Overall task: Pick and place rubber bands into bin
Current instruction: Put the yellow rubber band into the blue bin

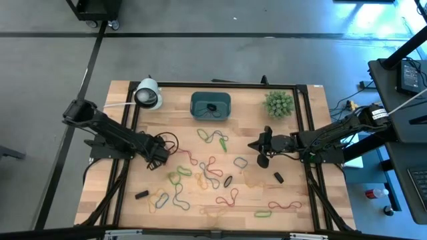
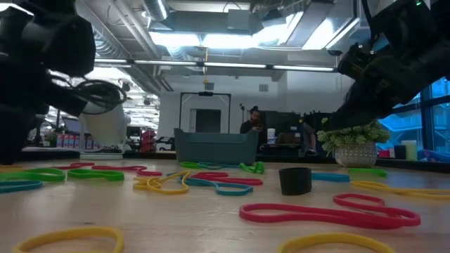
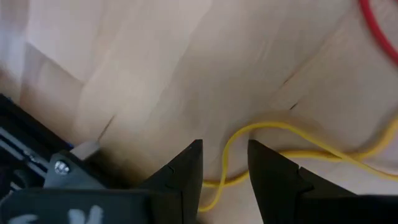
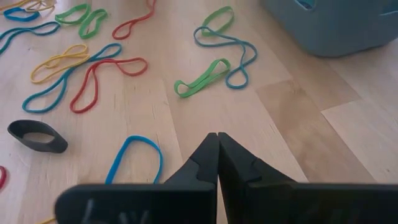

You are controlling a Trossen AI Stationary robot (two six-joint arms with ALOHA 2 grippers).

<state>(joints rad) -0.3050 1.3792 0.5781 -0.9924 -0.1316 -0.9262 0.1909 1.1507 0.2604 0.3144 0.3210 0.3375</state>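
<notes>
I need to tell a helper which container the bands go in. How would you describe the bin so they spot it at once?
Look to the far edge of the wooden table, in the middle. The bin sits there between a white cylinder on one side and a spiky green plant on the other. It is the only teal-blue rectangular tub with rounded corners, open on top.

In the left wrist view, the yellow rubber band (image 3: 273, 134) runs behind the left gripper (image 3: 225, 163) and off the picture's edge, so its full loop cannot be traced; a red band (image 3: 379, 28) beside it shows only as a cut-off arc. In the right wrist view, the bin (image 4: 329, 25) is cropped to one lower wall. What lies inside the bin (image 1: 211, 107) looks from above like a black oval ring and a thin band.
</notes>
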